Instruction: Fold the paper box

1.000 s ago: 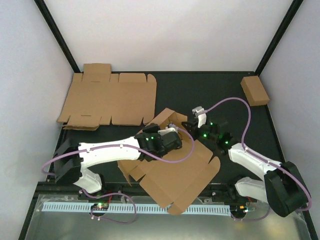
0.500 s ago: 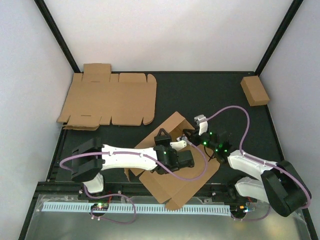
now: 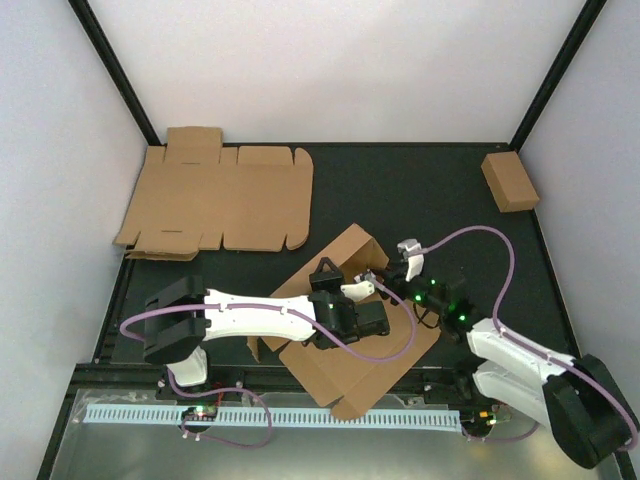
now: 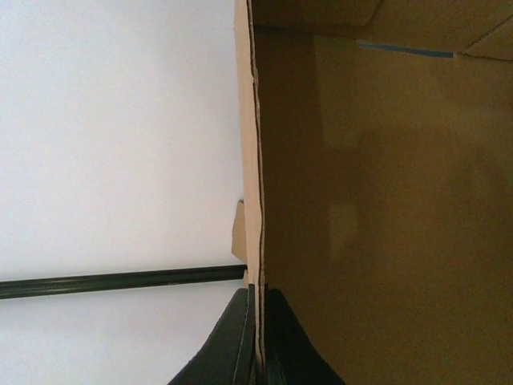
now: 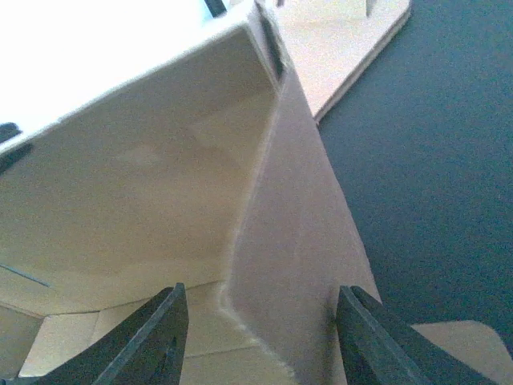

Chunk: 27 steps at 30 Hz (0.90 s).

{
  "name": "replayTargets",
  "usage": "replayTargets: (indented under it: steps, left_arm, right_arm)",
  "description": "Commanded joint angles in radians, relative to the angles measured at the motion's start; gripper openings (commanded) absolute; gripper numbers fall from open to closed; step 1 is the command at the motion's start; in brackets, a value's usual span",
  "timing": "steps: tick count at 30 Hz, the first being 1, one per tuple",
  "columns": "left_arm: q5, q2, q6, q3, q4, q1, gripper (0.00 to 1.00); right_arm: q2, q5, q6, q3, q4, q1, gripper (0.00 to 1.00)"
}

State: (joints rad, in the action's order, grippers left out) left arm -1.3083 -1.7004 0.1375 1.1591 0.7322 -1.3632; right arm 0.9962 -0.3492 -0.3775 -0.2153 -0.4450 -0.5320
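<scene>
The paper box (image 3: pixel 345 365) lies partly folded in the middle of the table, with one brown wall (image 3: pixel 335 255) raised at its far side. My left gripper (image 3: pixel 372 320) is over the box's floor and shut on an upright double layer of cardboard. In the left wrist view that cardboard edge (image 4: pixel 255 160) runs straight up from between the closed gripper (image 4: pixel 258 298). My right gripper (image 3: pixel 385 280) is at the box's far right corner. It stands open (image 5: pixel 261 301), with a slanted flap (image 5: pixel 300 233) between the fingers and not gripped.
A second, flat die-cut cardboard sheet (image 3: pixel 215 200) lies at the back left. A small closed brown box (image 3: pixel 509 182) sits at the back right by the frame post. Bare black table (image 5: pixel 433 160) shows to the right of the flap.
The left arm swung toward the near right with the cardboard in its grip, turning the box, then held still. The right gripper's jaws have parted and its arm has drawn back rightward.
</scene>
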Motion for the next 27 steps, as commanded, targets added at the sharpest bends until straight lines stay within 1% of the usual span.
replayTargets:
  steps: [1, 5, 9, 13, 14, 16, 17, 18, 19, 23, 27]
  left_arm:
    - [0.080, -0.011, -0.007, 0.011, -0.006, -0.008, 0.01]
    - [0.082, -0.011, -0.007, 0.008, -0.004, -0.009, 0.02]
    - [0.087, 0.002, -0.002, -0.001, -0.014, -0.009, 0.01]
    - [0.090, 0.013, 0.001, -0.011, -0.024, -0.008, 0.01]
    - [0.091, 0.013, -0.001, -0.011, -0.024, -0.009, 0.02]
    - [0.090, 0.015, -0.004, -0.012, -0.023, -0.010, 0.02]
    - [0.089, 0.015, -0.004, -0.012, -0.023, -0.009, 0.02]
    - [0.090, 0.016, -0.004, -0.013, -0.023, -0.009, 0.02]
    - [0.092, 0.018, -0.004, -0.014, -0.025, -0.008, 0.01]
    - [0.096, 0.021, 0.005, -0.020, -0.036, -0.008, 0.02]
    - [0.102, 0.024, 0.013, -0.028, -0.049, -0.010, 0.02]
  right_arm:
    - [-0.092, -0.006, 0.009, 0.003, 0.061, -0.005, 0.56]
    - [-0.207, 0.036, 0.003, 0.005, 0.120, -0.005, 0.64]
    - [-0.326, 0.112, 0.016, -0.010, 0.218, -0.003, 0.66]
    - [-0.449, 0.274, -0.007, -0.016, 0.311, -0.003, 0.71]
    - [-0.470, 0.327, -0.023, -0.018, 0.336, -0.003, 0.71]
    - [-0.483, 0.419, -0.057, -0.027, 0.374, -0.003, 0.67]
    - [-0.470, 0.453, -0.069, -0.036, 0.394, -0.003, 0.63]
    - [-0.445, 0.480, -0.078, -0.050, 0.415, -0.003, 0.57]
    - [-0.415, 0.478, -0.079, -0.067, 0.428, -0.003, 0.51]
    - [-0.262, 0.366, -0.052, -0.116, 0.421, -0.002, 0.33]
    - [-0.164, 0.262, -0.028, -0.116, 0.330, -0.003, 0.23]
